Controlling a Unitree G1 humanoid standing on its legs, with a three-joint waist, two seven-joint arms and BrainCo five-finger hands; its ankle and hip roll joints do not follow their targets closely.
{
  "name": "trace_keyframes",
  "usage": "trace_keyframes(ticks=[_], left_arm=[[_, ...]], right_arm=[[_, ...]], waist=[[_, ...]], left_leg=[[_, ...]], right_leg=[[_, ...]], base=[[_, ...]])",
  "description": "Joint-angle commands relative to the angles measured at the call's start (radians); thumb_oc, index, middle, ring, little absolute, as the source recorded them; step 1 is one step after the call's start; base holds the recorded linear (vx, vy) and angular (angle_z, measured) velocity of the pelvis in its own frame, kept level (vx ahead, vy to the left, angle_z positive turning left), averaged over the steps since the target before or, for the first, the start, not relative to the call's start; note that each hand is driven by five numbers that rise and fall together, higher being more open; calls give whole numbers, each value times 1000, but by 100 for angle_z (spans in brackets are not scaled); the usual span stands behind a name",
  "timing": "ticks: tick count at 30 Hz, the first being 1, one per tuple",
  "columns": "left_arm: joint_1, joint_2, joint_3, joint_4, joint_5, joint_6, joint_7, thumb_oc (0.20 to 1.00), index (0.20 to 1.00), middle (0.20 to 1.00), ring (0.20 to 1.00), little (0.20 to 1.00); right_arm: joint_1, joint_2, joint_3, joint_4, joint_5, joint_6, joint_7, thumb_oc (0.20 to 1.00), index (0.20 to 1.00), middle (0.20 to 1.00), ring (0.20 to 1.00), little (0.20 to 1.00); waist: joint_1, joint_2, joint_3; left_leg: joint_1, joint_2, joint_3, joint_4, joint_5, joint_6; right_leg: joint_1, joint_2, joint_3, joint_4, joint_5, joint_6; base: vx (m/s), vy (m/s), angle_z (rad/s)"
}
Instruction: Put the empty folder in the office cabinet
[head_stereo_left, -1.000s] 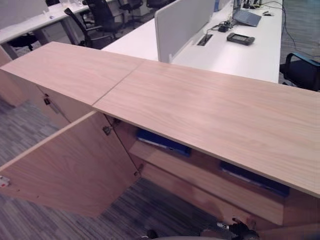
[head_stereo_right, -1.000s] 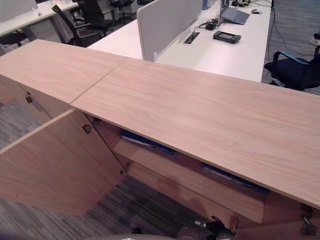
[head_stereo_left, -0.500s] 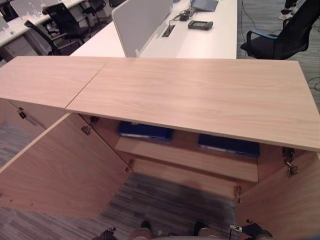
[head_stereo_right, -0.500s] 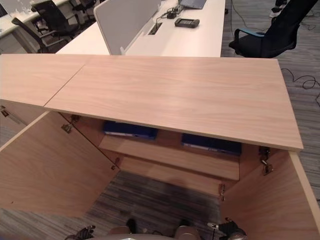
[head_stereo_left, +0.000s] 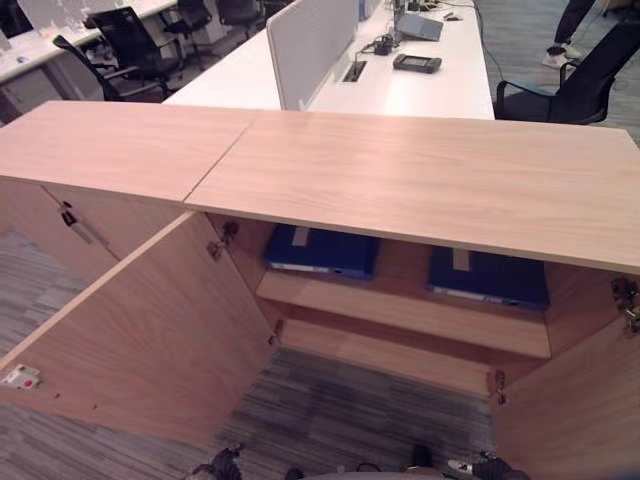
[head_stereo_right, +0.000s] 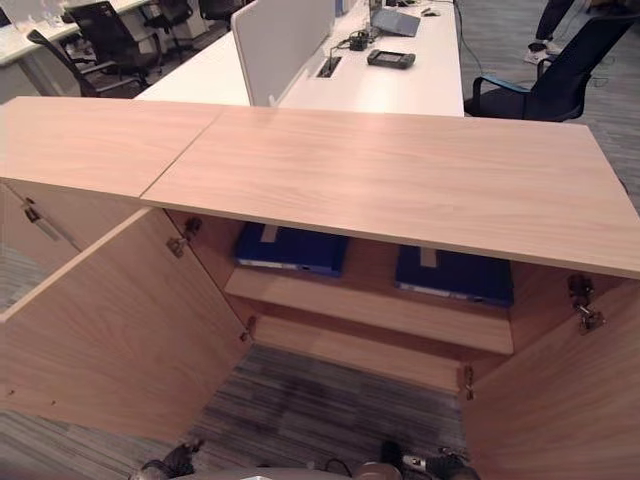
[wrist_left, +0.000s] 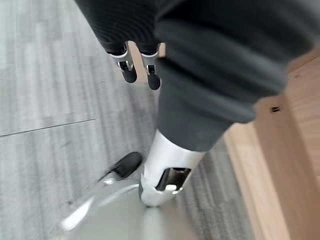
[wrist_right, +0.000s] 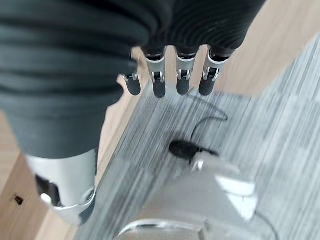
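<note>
The wooden office cabinet (head_stereo_left: 430, 180) stands with both doors swung open. Two blue folders lie flat on its upper shelf (head_stereo_left: 400, 312), one on the left (head_stereo_left: 322, 250) and one on the right (head_stereo_left: 488, 276), each with a pale strip on top. My left hand (wrist_left: 150, 70) hangs low beside the left door (head_stereo_left: 150, 340), fingers relaxed and holding nothing. At my other side my right hand (wrist_right: 159, 80) hangs by the right door (head_stereo_left: 580, 400), its fingers in a loose row over the carpet, also without anything in them.
A closed cabinet (head_stereo_left: 75, 225) adjoins on the left under the same wooden top. Behind it a white desk (head_stereo_left: 400, 90) carries a divider panel (head_stereo_left: 310, 40) and a laptop. Office chairs (head_stereo_left: 590, 80) stand at both ends. A person's legs (head_stereo_left: 572, 20) show at far right.
The whole picture has shifted as the camera moved, so the inside of the cabinet and both folders now show more fully. Nothing in the scene itself has visibly moved.
</note>
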Motion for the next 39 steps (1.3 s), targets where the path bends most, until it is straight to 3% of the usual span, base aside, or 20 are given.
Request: trace_keyframes(ticks=[1,6,11,12,14,17,18,21,25,27,28,31,32,33,34,36,39], left_arm=[[-57,-119,-42,5,18,-26,-14,1000,1000,1000,1000,1000],[-64,-123,-41,43,29,-11,4,1000,1000,1000,1000,1000],[-73,-113,-26,64,13,-5,15,1000,1000,1000,1000,1000],[-73,-107,-11,75,5,-1,21,1000,1000,1000,1000,1000],[-71,-106,-2,87,3,0,22,1000,1000,1000,1000,1000],[-70,-98,21,122,2,9,20,1000,1000,1000,1000,1000],[-69,-95,19,129,16,10,17,1000,1000,1000,1000,1000],[-68,-101,35,145,33,12,17,1000,1000,1000,1000,1000],[-65,-107,41,148,41,10,14,1000,1000,1000,1000,1000],[-71,-110,35,135,40,4,9,1000,1000,1000,1000,1000],[-83,-108,33,121,34,3,8,1000,1000,1000,1000,1000],[-91,-113,34,112,19,5,19,1000,1000,1000,1000,1000],[-91,-125,25,117,21,8,19,1000,1000,1000,1000,1000],[-91,-130,14,121,29,10,15,1000,1000,1000,1000,1000],[-95,-131,6,124,33,12,17,1000,1000,1000,1000,1000],[-113,-136,2,125,26,14,19,1000,1000,1000,1000,1000],[-118,-149,7,137,34,25,25,1000,1000,1000,1000,1000]], right_arm=[[-102,2,18,15,33,-6,-14,1000,1000,1000,1000,1000],[-105,59,35,-6,78,-8,-12,1000,1000,1000,1000,1000],[-115,84,55,-18,95,-10,-14,1000,1000,1000,1000,1000],[-111,91,58,-19,101,-14,-17,1000,1000,1000,1000,1000],[-107,92,60,-15,102,-14,-18,1000,1000,1000,1000,1000],[-92,89,64,-13,108,-18,-21,1000,1000,1000,1000,1000],[-85,85,63,-14,107,-20,-23,1000,1000,1000,1000,1000],[-70,71,58,1,106,-16,-20,1000,1000,1000,1000,1000],[-53,65,66,12,83,-16,-17,1000,1000,1000,1000,1000],[-49,52,64,19,72,-21,-10,1000,1000,1000,1000,1000],[-50,33,63,20,69,-22,-5,1000,1000,1000,1000,1000],[-51,14,67,23,62,-19,-5,1000,1000,1000,1000,1000],[-54,4,62,22,68,-17,-4,1000,1000,1000,1000,1000],[-56,4,63,20,70,-17,-3,1000,1000,1000,1000,1000],[-66,-2,69,15,69,-22,-2,1000,1000,1000,1000,1000],[-83,-6,78,15,65,-25,0,1000,1000,1000,1000,1000],[-81,7,88,16,42,-22,10,1000,1000,1000,1000,1000]], waist=[[12,-30,42],[22,-63,57],[27,-66,84],[29,-63,86],[27,-60,83],[9,-64,80],[5,-72,79],[-5,-71,62],[-8,-63,50],[-14,-63,61],[-18,-69,90],[-13,-83,115],[-4,-87,117],[2,-88,111],[18,-76,104],[34,-62,100],[38,-52,71]], left_leg=[[-40,49,-5,68,-35,-3],[-40,15,-16,73,-58,34],[-11,10,-1,58,-64,60],[2,6,11,51,-69,68],[12,4,13,41,-69,71],[28,-27,22,26,-71,78],[26,-40,25,26,-74,79],[27,-46,35,25,-84,67],[38,-29,56,35,-89,54],[12,3,75,149,-107,17],[-69,36,95,345,-75,-24],[-162,73,82,499,3,-48],[-199,98,80,420,-11,-32],[-192,88,70,366,-16,-24],[-195,69,23,234,6,-24],[-218,55,-19,162,50,-28],[-167,52,-24,98,48,-20]], right_leg=[[4,-55,12,103,-20,71],[-30,-70,26,202,-1,73],[-110,-52,11,326,53,62],[-124,-26,-41,336,23,50],[-128,1,-60,333,-6,41],[-139,114,-126,259,-64,-4],[-128,129,-132,218,-73,-17],[-92,151,-67,138,-65,-33],[-64,154,-73,104,-61,-38],[-33,156,-76,81,-75,-53],[-5,150,-88,61,-89,-77],[50,145,-93,22,-102,-94],[74,132,-89,15,-112,-82],[75,131,-83,13,-114,-75],[79,141,-65,7,-119,-64],[96,150,-43,2,-138,-55],[126,147,-20,3,-151,-39]], base=[[2,128,8],[18,146,9],[24,121,1],[39,82,-30],[71,85,-35],[116,69,-12],[145,-28,6],[122,-83,27],[128,-106,-24],[66,-150,-6],[-14,-168,7],[117,-83,13],[299,41,-5],[393,118,1],[286,115,2],[317,167,-24],[287,197,-69]])
